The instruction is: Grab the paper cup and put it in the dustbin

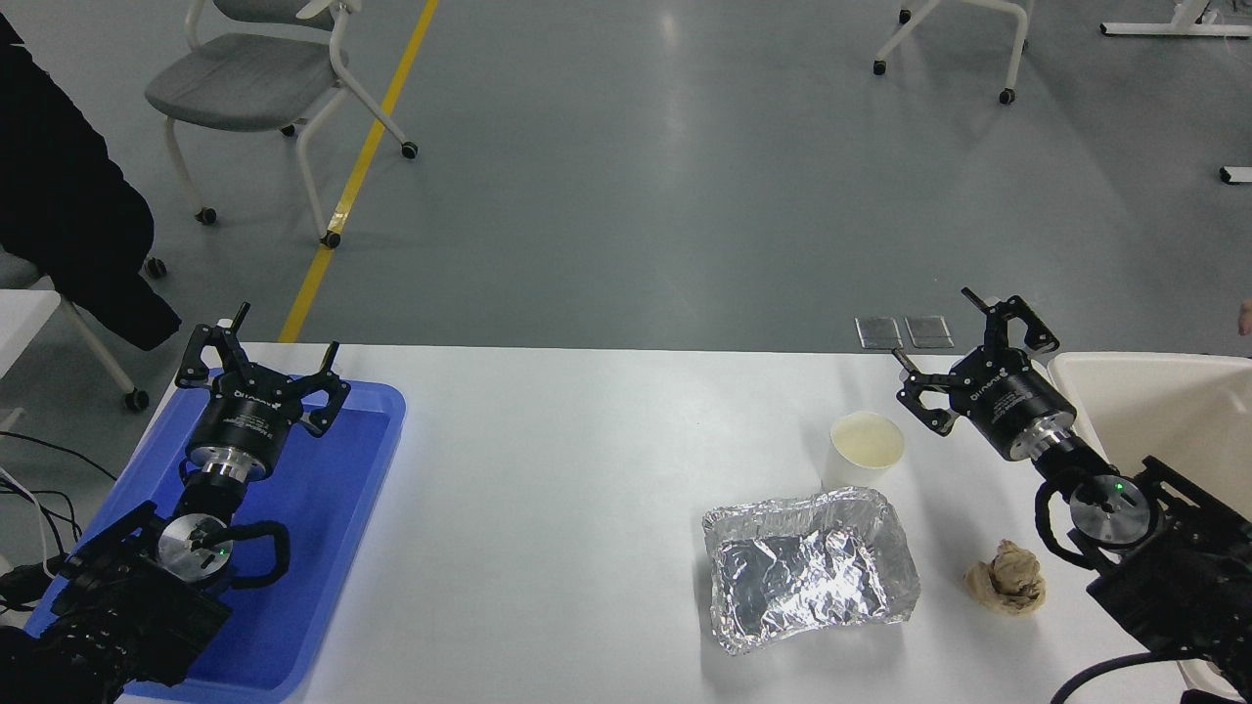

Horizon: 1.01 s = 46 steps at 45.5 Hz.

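Head view: white table (587,508) w/ paper cup (866,448), grey floor; right end effector (934,328) spread wide (left (282,337) too).

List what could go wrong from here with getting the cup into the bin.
1. The cup stands upright and light; the open right gripper, beside it and apart, could tip it on approach.
2. The foil tray sits right against the cup's near side, so a low approach might snag it.
3. The bin lies partly behind the right arm, making the carry awkward.

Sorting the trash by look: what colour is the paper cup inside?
Cream inside, white outside; the head view shows the paper cup best.
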Available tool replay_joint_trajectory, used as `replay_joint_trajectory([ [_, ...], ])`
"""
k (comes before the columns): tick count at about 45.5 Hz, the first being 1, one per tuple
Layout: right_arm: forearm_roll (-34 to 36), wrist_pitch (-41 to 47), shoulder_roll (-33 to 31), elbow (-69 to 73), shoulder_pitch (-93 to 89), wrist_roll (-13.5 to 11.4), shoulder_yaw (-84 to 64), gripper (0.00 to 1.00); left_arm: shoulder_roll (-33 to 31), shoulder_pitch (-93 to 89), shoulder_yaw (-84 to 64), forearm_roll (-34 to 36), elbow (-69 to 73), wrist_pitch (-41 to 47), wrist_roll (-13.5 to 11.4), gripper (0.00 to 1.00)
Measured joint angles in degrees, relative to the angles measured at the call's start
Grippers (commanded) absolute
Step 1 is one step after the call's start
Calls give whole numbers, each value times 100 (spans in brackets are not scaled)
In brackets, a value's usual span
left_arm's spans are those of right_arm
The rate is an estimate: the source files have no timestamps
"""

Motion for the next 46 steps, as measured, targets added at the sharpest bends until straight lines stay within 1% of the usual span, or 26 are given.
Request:
replay_joint_trajectory([
  [8, -128, 7, -411, 56, 504, -17, -599, 100, -1, 0, 0, 0, 0, 0, 0, 100],
  [20, -535, 12, -1153, 349, 1506, -93, -2150, 100, 0, 0, 0, 0, 5, 0, 0, 100],
  [32, -1504, 1, -1794, 1145, 2814, -232, -4159, 100, 0, 0, 0, 0, -1, 0, -1, 100],
  [37, -1856, 1, -1953, 1551, 3422, -274, -4993, 100, 0, 0, 0, 0, -1, 0, -1, 100],
  [38, -2004, 2, -2005, 1747, 3688, -285, -5352, 100, -1, 0, 0, 0, -1, 0, -1, 100],
  [46, -2568, 8, -2108, 2615, 4698, -333, -6632, 100, -3, -4, 0, -1, -3, 0, -1, 100],
])
